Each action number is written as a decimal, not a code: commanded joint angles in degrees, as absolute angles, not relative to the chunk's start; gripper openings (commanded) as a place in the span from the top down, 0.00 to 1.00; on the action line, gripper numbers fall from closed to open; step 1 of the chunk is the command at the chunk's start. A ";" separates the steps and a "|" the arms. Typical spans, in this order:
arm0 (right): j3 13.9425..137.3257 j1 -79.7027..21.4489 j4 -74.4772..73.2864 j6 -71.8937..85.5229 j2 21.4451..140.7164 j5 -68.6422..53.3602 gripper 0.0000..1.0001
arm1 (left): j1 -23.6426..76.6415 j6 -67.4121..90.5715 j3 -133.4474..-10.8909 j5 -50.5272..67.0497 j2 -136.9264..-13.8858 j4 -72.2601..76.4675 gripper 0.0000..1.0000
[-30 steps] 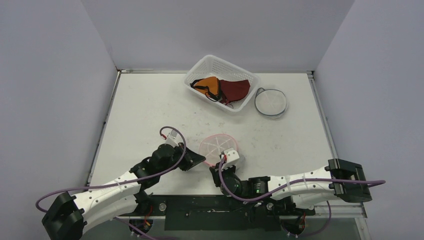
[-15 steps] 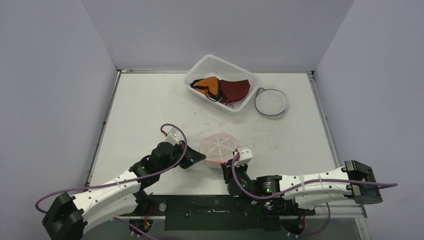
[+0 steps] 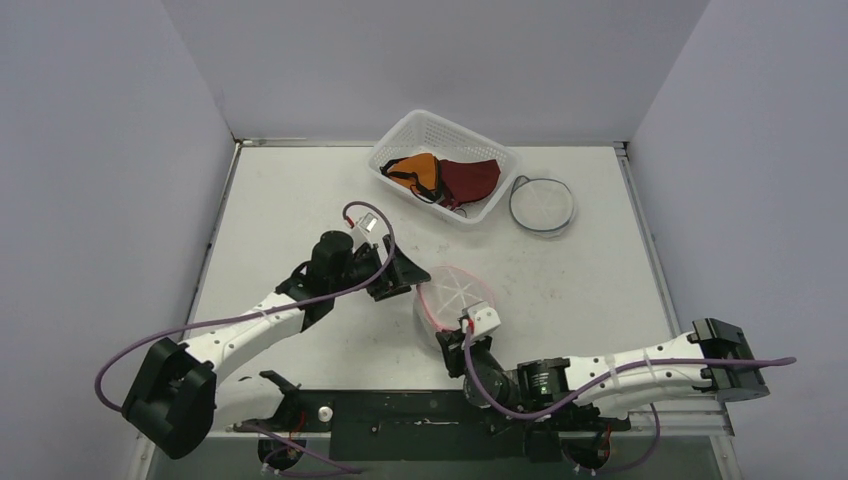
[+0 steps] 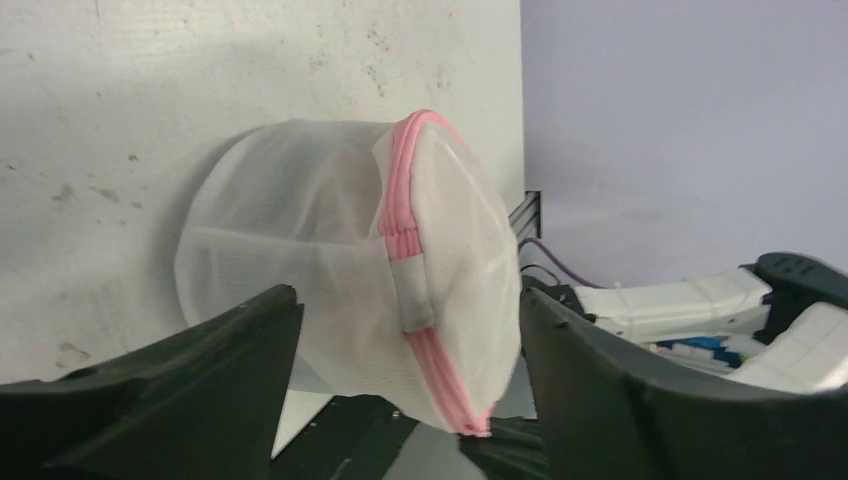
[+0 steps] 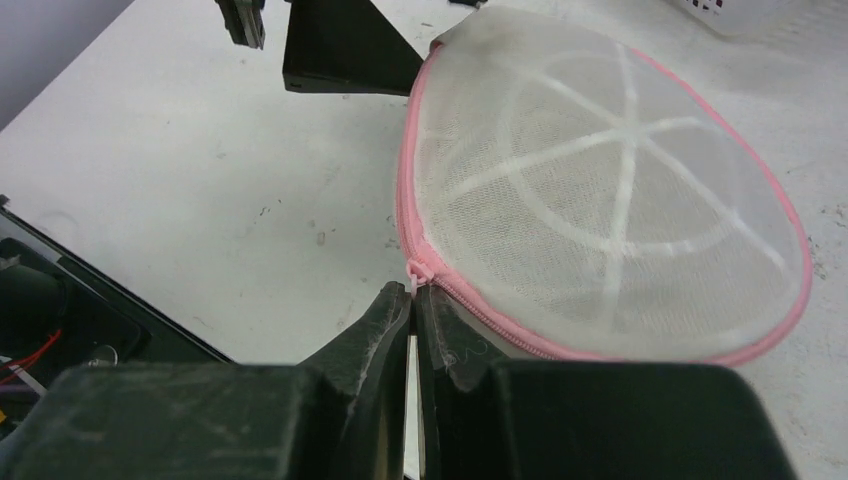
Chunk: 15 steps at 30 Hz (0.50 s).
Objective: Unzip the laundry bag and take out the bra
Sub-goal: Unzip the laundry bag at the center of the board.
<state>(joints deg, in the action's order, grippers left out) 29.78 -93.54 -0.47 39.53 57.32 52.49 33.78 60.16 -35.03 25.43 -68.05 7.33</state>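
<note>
Right wrist view: the right fingers (image 5: 385,322) are pressed together on the small pink zipper pull (image 5: 412,270) at the near-left rim of the laundry bag (image 5: 600,200). The bag spreads away from them to the upper right as a white mesh dome with pale ribs crossing at its middle and a pink zip around the edge. From the pull, closed zip teeth run along the near rim to the right; on the other side of the pull the state of the zip cannot be told. Nothing can be made out through the mesh.

From the left wrist, the left fingers (image 4: 200,385) are spread wide, with the bag (image 4: 330,250) between them. Each tip is close beside the mesh; whether either touches it cannot be told.

Seen from the top, the bag (image 3: 455,298) lies on the white counter (image 3: 290,210), near its middle and toward the arms. The left fingers (image 3: 405,278) are at its left edge. The right wrist is at its near edge, and its fingers show at the near rim. Well apart at the far side stands a white basket (image 3: 440,117) holding an orange garment (image 3: 418,168) and a maroon garment (image 3: 472,178). Just right of the basket lies a second, dark-rimmed mesh bag (image 3: 542,205).
</note>
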 commanded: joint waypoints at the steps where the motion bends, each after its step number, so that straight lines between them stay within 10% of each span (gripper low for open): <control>1: 32.72 -93.64 5.42 36.82 60.93 51.24 0.95 | 33.75 55.45 -37.51 24.04 -63.42 2.21 0.01; 8: 31.82 -91.15 8.78 38.11 63.50 47.14 0.95 | 33.73 53.94 -32.08 17.13 -47.90 -17.87 0.04; 15: 32.51 -89.96 12.21 36.55 66.36 44.65 0.95 | 39.17 67.80 -25.46 16.19 -40.17 -5.76 0.01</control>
<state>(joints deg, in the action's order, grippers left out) 30.33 -90.54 7.77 37.80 64.58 46.52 35.48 60.40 -26.65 18.81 -40.49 -11.84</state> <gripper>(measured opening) 0.062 0.970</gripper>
